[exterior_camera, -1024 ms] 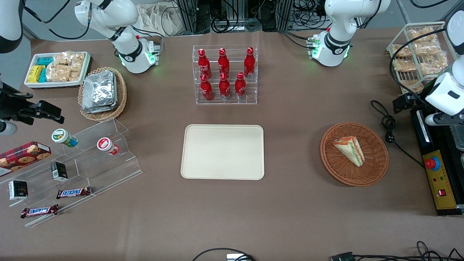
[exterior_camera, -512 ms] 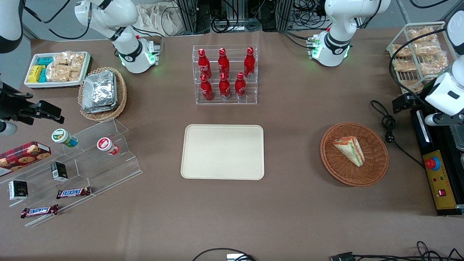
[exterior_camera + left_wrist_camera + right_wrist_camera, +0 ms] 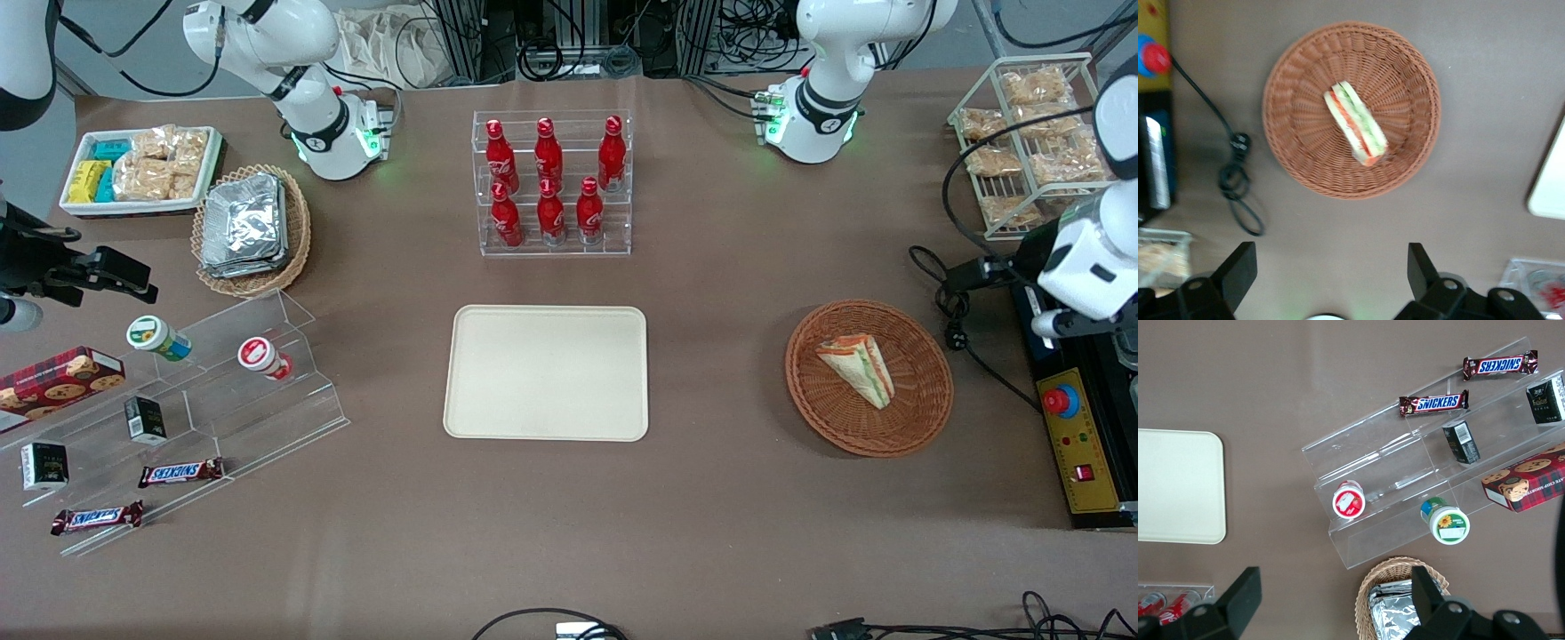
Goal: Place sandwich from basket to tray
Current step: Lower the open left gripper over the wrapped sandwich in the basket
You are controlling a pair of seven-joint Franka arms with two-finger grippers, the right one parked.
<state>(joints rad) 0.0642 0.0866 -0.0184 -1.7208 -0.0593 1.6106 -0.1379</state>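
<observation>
Sandwich (image 3: 1355, 123) lies on edge in the basket (image 3: 1305, 80), untouched. Gripper (image 3: 1328, 277) hangs high above the bench (image 3: 711, 498), fingers (image 3: 1238, 267) wide and empty, probably lining up its descent; tray (image 3: 547, 427) awaits.

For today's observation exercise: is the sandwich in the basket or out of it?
In: the sandwich lies inside the wicker basket; the gripper, jaws open, hovers beside it.

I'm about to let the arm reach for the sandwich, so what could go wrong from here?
1. The sandwich lies tilted on the sloping weave of the basket; a grasp may squash it or let it slip.
2. The light basket could shift or lift with the sandwich.
3. The open tool hangs above bare table beside the basket, near a loose black cable it could snag. The tray awaits.
</observation>
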